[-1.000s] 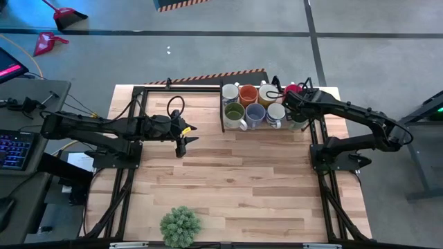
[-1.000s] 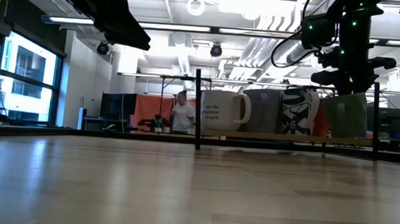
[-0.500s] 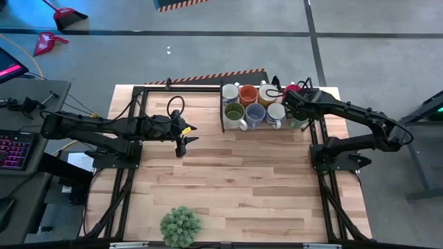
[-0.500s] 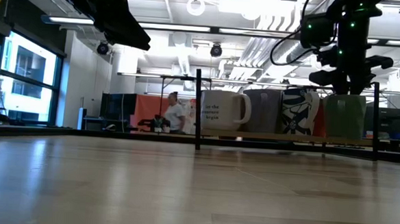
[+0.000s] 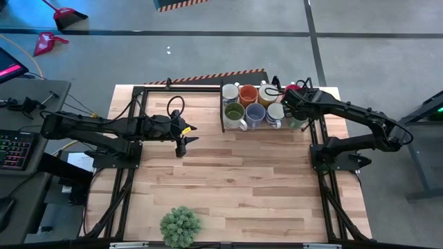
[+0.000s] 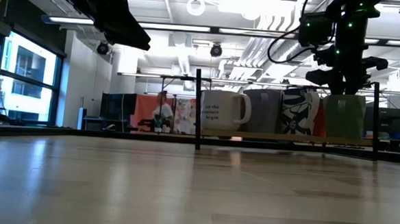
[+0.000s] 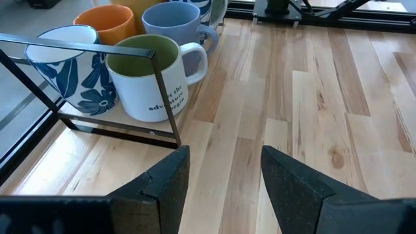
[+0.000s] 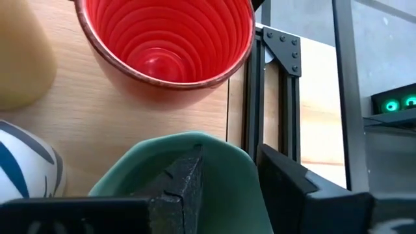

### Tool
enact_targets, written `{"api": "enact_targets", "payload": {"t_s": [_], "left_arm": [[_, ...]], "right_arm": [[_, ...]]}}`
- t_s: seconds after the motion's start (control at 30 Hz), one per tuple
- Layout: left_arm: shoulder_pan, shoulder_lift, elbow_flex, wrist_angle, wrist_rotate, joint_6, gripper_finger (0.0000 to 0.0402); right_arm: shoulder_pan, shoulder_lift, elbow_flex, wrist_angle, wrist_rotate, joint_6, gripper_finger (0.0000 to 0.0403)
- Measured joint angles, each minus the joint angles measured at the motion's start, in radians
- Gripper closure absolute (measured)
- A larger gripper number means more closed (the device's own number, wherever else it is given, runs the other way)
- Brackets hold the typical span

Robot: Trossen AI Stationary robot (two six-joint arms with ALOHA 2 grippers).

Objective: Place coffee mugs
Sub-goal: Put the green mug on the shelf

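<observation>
Right gripper [image 8: 227, 179] still pinches the dark green mug [image 8: 195, 170] wall at the rack's [image 5: 223, 123] far-right end, mug lowered onto the shelf beside the other mugs [image 5: 252, 104], so release looks next; left gripper [image 7: 221, 179] idles partly open mid-left.

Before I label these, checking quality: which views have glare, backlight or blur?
Low view: bright ceiling lights leave both arms as dark silhouettes, and the near table is soft. Right wrist view: the green mug at the right tool is close and blurred. Left wrist view: evenly lit, text on the white mug readable.
</observation>
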Motion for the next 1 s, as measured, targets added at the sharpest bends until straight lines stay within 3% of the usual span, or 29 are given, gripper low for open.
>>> {"api": "enact_targets", "payload": {"t_s": [0.27, 0.57, 0.73, 1.0], "left_arm": [[0.0, 0.0, 0.0, 0.0, 0.0, 0.0, 0.0222], [0.0, 0.0, 0.0, 0.0, 0.0, 0.0, 0.0222], [0.0, 0.0, 0.0, -0.001, 0.0, 0.0, 0.0222], [0.0, 0.0, 0.0, 0.024, 0.0, 0.0, 0.0222]], "right_arm": [[0.008, -0.013, 0.01, 0.0, 0.02, -0.022, 0.0283], [0.108, -0.078, 0.156, -0.066, -0.038, -0.057, 0.0283], [0.285, -0.141, 0.171, -0.066, -0.046, -0.047, 0.0283], [0.703, -0.163, 0.171, 0.028, -0.02, -0.044, 0.0283]]}}
